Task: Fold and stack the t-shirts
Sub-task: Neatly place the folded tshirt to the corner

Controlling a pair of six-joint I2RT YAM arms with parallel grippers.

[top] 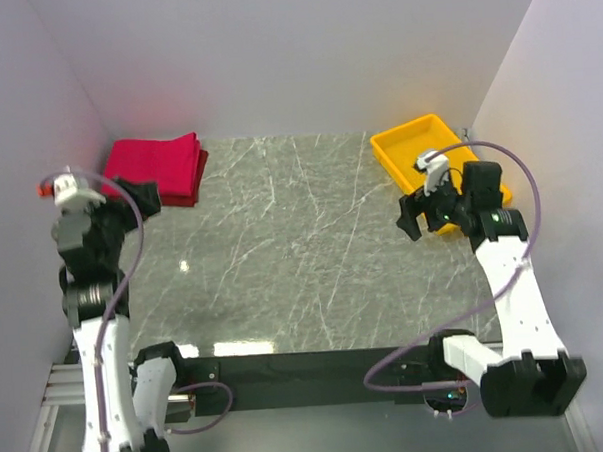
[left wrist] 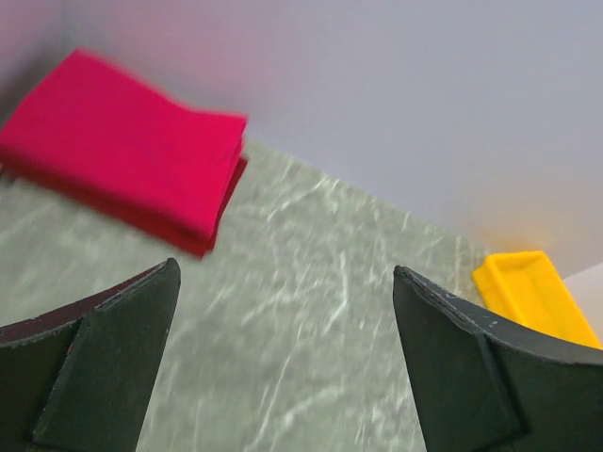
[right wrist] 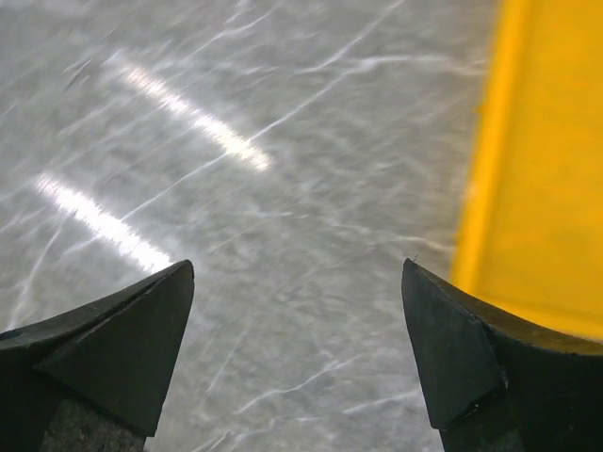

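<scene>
Left gripper (left wrist: 283,282) hangs with its jaws spread wide and nothing between them, just in front of the t-shirts (top: 157,167). These lie folded and stacked in the far left corner of the marble table (top: 282,247), bright crimson on top, darker maroon beneath. Right gripper (right wrist: 297,273) is also wide open and empty, poised above the table beside the yellow tray (top: 398,147).

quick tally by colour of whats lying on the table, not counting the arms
crimson t-shirt, folded, on top of the stack: 1
maroon t-shirt, folded, underneath it: 1
yellow tray: 1
total: 3
</scene>
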